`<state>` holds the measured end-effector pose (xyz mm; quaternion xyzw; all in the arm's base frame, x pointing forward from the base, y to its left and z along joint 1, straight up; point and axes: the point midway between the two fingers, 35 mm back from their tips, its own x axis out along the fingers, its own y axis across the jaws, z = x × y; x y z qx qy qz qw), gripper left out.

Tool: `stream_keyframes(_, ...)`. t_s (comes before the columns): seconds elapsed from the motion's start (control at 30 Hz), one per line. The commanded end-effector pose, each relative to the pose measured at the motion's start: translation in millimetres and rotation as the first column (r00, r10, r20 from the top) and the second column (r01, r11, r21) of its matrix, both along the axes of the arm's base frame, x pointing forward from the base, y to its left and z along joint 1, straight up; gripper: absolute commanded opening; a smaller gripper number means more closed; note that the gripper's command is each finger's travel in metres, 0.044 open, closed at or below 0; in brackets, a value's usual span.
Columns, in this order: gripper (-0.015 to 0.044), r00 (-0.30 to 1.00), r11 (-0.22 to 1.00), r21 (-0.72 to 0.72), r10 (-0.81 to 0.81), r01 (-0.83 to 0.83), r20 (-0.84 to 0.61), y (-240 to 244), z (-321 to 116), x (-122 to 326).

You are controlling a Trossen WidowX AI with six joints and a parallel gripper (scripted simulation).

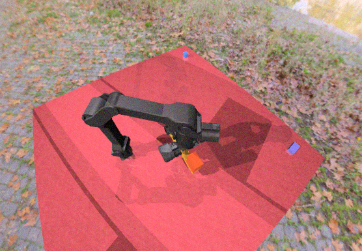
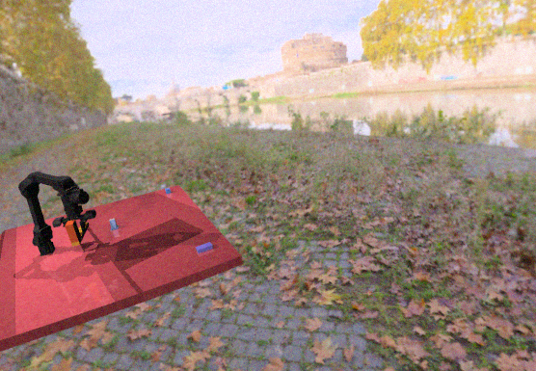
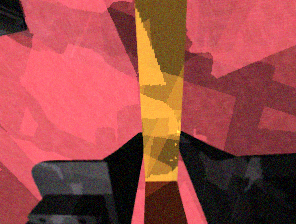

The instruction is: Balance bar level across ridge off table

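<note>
The bar is long and yellow with an orange end block. My gripper is shut on the bar, with a black finger on each side of it in the wrist view. The bar appears a little above the table; any gap is hard to judge. A small upright light-blue piece, which seems to be the ridge, stands apart from the bar, beyond the gripper. In the top view the arm hides this piece.
A blue cylinder stands near the far corner of the red table. A violet-blue block lies near another corner. Dark shadows cross the table.
</note>
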<state>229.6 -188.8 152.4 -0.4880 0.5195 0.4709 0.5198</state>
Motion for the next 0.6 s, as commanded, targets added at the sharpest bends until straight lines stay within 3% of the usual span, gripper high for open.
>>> stream_keyframes(0.0, 0.0000, 1.000, 1.000, -0.002, 0.002, -0.002, 0.009, 7.9, 3.6, 11.5)
stream_keyframes(0.57, 0.0000, 1.000, 1.000, 0.002, 0.009, -0.009, 0.013, 47.7, 6.1, 52.5)
